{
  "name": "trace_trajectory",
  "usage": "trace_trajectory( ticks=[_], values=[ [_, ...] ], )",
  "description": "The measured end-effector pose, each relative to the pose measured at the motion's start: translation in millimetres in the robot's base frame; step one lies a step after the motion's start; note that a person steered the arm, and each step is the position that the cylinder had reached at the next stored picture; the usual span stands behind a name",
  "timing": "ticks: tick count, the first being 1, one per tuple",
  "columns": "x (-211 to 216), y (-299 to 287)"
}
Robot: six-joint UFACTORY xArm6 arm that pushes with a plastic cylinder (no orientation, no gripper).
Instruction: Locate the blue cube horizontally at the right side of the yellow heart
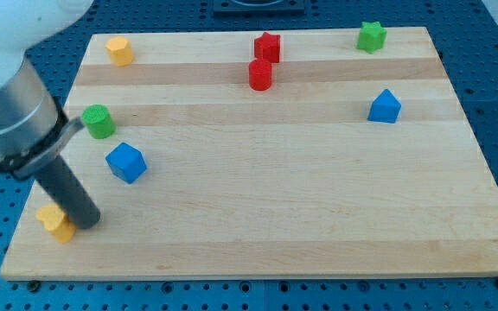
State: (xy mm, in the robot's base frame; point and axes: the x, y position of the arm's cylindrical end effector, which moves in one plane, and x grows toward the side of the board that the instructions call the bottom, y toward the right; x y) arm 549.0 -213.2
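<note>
The blue cube (126,162) lies at the board's left, below the green cylinder (99,121). A yellow block (56,223), partly hidden by the rod so its shape is unclear, sits near the board's bottom left corner. My tip (89,220) rests just right of this yellow block, touching or nearly touching it, and below-left of the blue cube. The rod slants up to the left into the grey arm.
A yellow hexagonal block (119,51) is at the top left. A red star (267,47) and a red cylinder (260,74) sit at top centre. A green star (371,36) is at top right, another blue block (385,107) at right. The wooden board (318,199) ends near the bottom.
</note>
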Motion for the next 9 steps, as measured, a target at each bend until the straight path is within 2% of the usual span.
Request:
trace_trajectory(
  ticks=[1,2,3,4,5,6,7,8,9],
  values=[
    [-54,-16],
    [-91,6],
    [-79,86],
    [-63,80],
    [-60,35],
    [-49,32],
    [-44,135],
    [-21,210],
    [-32,148]
  ],
)
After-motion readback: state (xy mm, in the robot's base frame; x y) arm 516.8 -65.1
